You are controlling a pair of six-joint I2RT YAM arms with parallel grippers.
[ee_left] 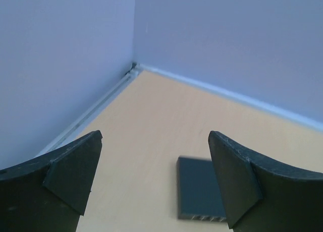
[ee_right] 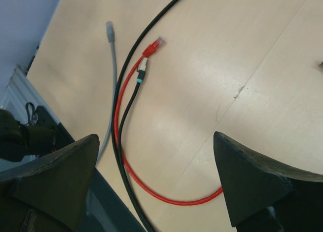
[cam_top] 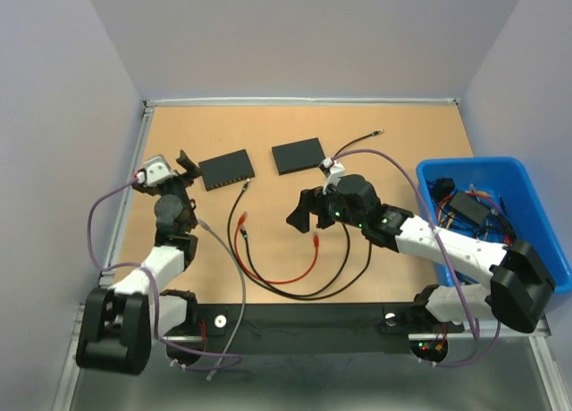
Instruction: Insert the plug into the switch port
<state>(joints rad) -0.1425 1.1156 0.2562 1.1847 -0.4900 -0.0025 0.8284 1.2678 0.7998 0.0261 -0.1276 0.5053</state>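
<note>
Wide-open, empty left end effector faces the flat black network switch, probably to brace it, while the equally wide right end effector overlooks the red cable plug lying loose on the tan surface.

A light wooden table sits inside a three-sided enclosure of plain, pale lavender-grey panels: a back wall, a left wall and a right wall. A pale metal rail runs where the table meets the walls. A black strip covers the table's near edge, with a grey metal surface below it in the top view. The light is soft and even, and the shadows are faint.
</note>
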